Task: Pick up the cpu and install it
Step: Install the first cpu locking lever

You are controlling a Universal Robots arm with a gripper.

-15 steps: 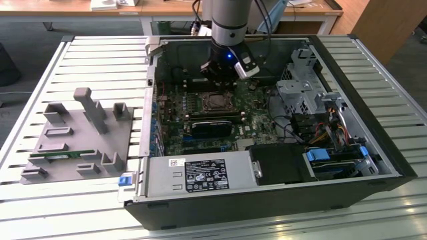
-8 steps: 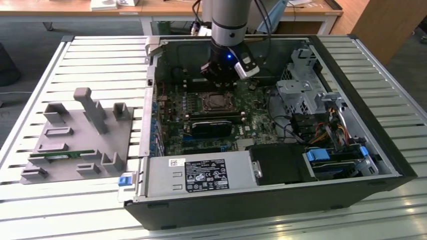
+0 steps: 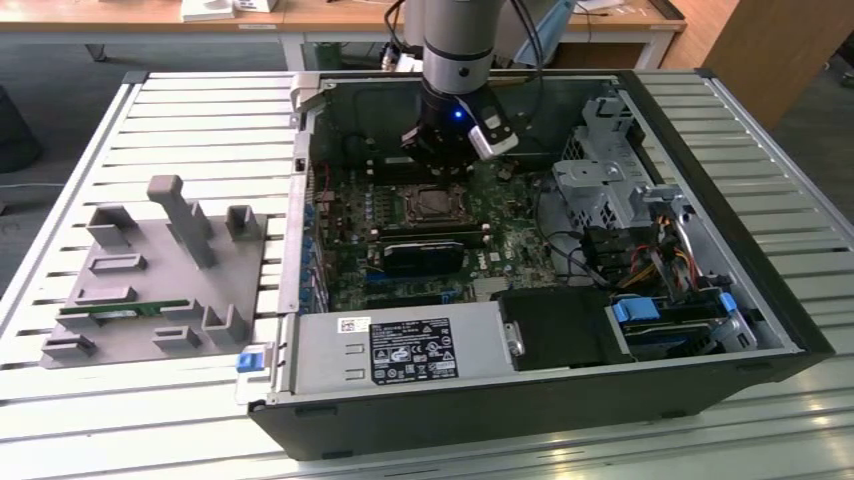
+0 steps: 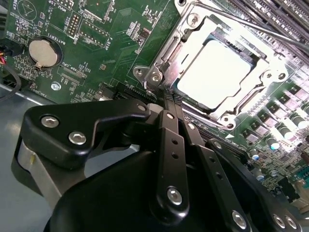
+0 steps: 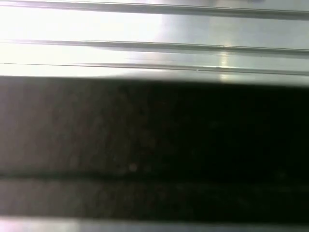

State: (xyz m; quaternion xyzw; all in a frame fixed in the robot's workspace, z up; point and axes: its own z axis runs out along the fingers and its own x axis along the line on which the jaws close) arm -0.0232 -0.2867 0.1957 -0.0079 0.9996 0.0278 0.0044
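The slatted metal surface (image 3: 160,110) carries an open computer case (image 3: 534,400), with a grey holder tray (image 3: 147,290) beside it and wooden desks behind. Inside the case lies the green motherboard (image 4: 96,43). The arm's hand (image 4: 166,96) hovers just beside the socket (image 4: 159,72), fingers pressed together, empty. The cpu (image 4: 217,72) already sits within the socket frame. Risk, as I judge it: the fingertips, so near the frame, could nudge the unclamped chip askew and damage the socket contacts.
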